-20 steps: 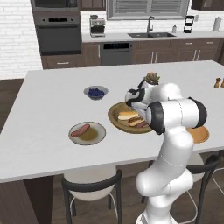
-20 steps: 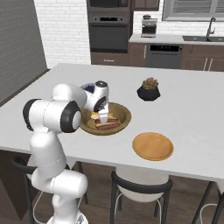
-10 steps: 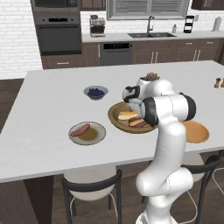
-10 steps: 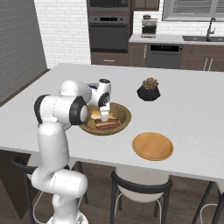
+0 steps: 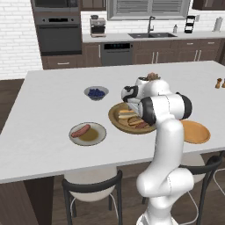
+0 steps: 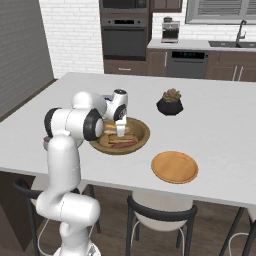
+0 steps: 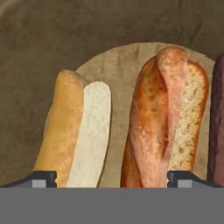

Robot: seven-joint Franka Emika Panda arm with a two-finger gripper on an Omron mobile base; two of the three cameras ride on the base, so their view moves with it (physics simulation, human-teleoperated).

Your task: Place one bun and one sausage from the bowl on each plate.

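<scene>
White counter (image 5: 44, 132) holds the bowl (image 5: 115, 117), with buns (image 7: 76, 131) and a sausage (image 7: 218, 122) inside. Over it the gripper (image 7: 111, 177) hangs with its fingers wide apart and nothing in them. Buns look soft and light — best pinched gently across the middle. No writing can be read.

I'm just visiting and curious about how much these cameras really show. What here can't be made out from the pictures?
- Wooden bowl, left base view: its right half sits behind the arm's elbow, so the food can't be counted.
- Wooden bowl, right base view: the hand and fingers cover the middle.
- Dark sausage, hand view: cut off by the right edge.
- Grey-rimmed plate, left base view: one sausage shows; any bun is too small to tell.
</scene>
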